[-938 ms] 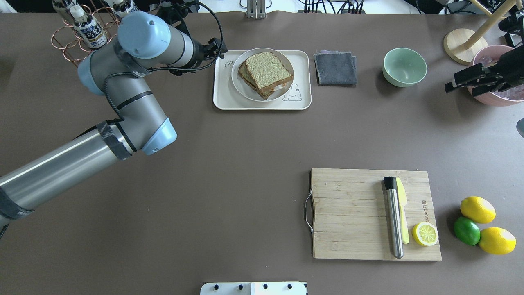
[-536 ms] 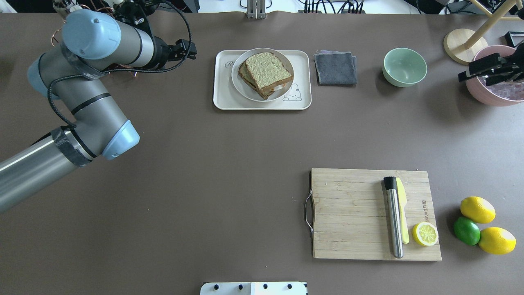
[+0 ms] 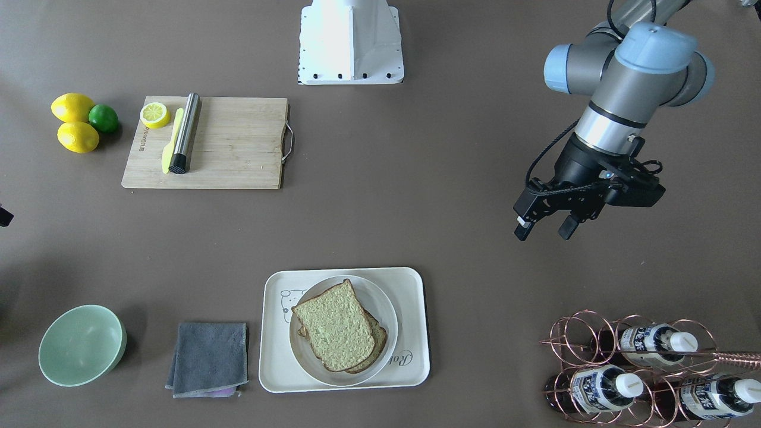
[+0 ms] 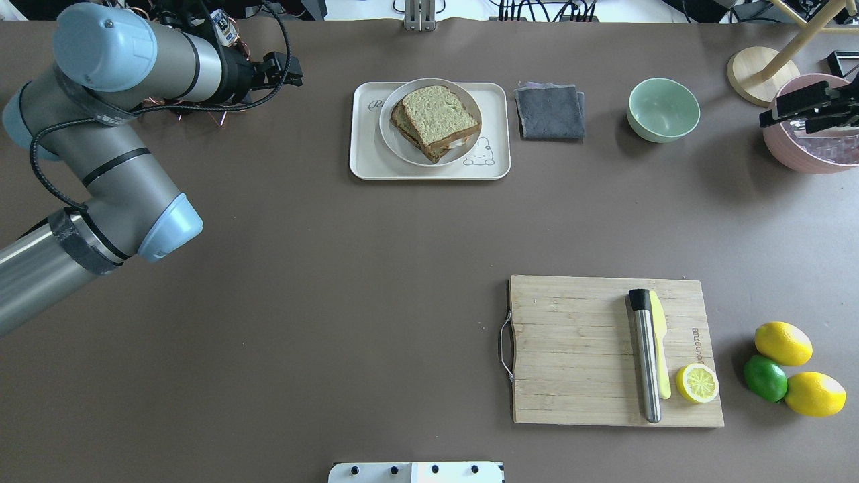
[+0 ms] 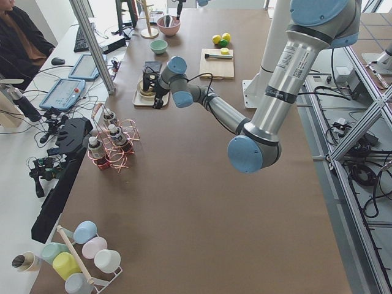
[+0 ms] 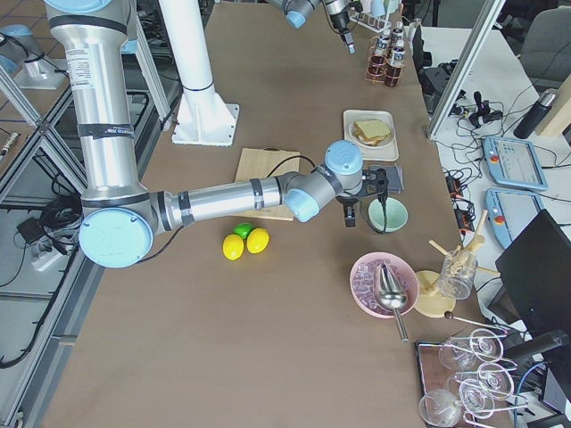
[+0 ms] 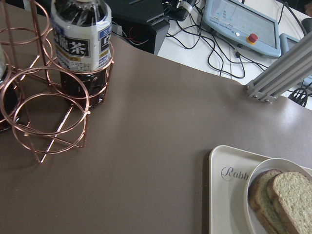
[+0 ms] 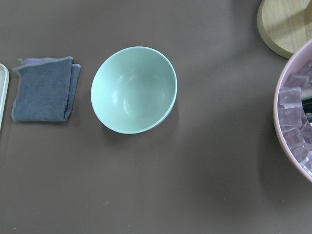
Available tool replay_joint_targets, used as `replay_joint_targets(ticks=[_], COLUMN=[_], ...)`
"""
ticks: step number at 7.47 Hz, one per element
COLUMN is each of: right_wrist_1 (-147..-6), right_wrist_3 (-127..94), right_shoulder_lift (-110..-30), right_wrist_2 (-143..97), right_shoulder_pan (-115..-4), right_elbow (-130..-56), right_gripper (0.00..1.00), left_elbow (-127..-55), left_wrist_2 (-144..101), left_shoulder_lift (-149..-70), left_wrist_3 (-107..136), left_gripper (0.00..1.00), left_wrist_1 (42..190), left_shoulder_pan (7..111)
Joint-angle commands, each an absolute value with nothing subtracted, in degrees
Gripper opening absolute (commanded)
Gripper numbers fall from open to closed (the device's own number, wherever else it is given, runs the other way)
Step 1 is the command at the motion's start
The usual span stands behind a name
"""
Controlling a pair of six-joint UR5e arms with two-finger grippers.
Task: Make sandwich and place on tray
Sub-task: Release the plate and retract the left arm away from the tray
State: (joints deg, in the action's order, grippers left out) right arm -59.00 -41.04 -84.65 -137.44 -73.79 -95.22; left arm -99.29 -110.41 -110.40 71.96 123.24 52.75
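The sandwich [image 4: 439,117], two speckled tan bread slices with brown crusts, lies on a round white plate [image 4: 392,134] that sits on the cream tray [image 4: 366,161]. The egg is hidden between the slices. The sandwich [image 3: 333,327], plate [image 3: 383,306] and tray [image 3: 416,285] also show in the front view, and the tray [image 7: 226,195] in the left wrist view. My left gripper [image 3: 542,233] is open and empty, hovering well to the side of the tray near the bottle rack; it also shows overhead [image 4: 294,74]. My right gripper [image 4: 770,113] is open and empty at the pink bowl.
A wooden cutting board [image 4: 577,349] holds a yellow knife, a steel cylinder and a lemon half. Two lemons and a lime [image 4: 765,378] lie beside it. A green bowl [image 4: 663,109], a grey cloth [image 4: 550,111], a pink bowl [image 4: 812,157] of ice and a copper bottle rack [image 3: 648,362] stand along the far side.
My left arm has swung left, away from the tray toward the bottle rack. My right gripper has drawn back to the right over the pink bowl. The sandwich has not moved.
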Motion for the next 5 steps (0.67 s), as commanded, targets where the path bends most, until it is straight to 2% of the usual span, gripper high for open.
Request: replay_joint_targets(ticks=[1, 3, 5], right_wrist_1=[-66.66, -82.53, -104.13], right_wrist_3=[-31.62, -14.94, 2.37], right_shoulder_lift=[-85.34, -86.74, -85.62], right_wrist_2=[-137.55, -135.37, -119.79], right_shoulder_pan=[-74.52, -79.17, -81.2], right_elbow=[-96.23, -100.78, -106.94], right_gripper=[1.0, 1.0, 1.0], left_elbow=[-101.16, -101.78, -101.08], left_wrist_2=[-137.64, -144.9, -145.11], left_shoulder_lift=[-99.62, -93.54, -87.92], left_wrist_3=[52.91, 41.36, 27.67], left_gripper=[0.98, 0.98, 0.98], left_wrist_1=[122.96, 122.87, 122.52], left_shoulder_pan=[64.9, 71.52, 74.95])
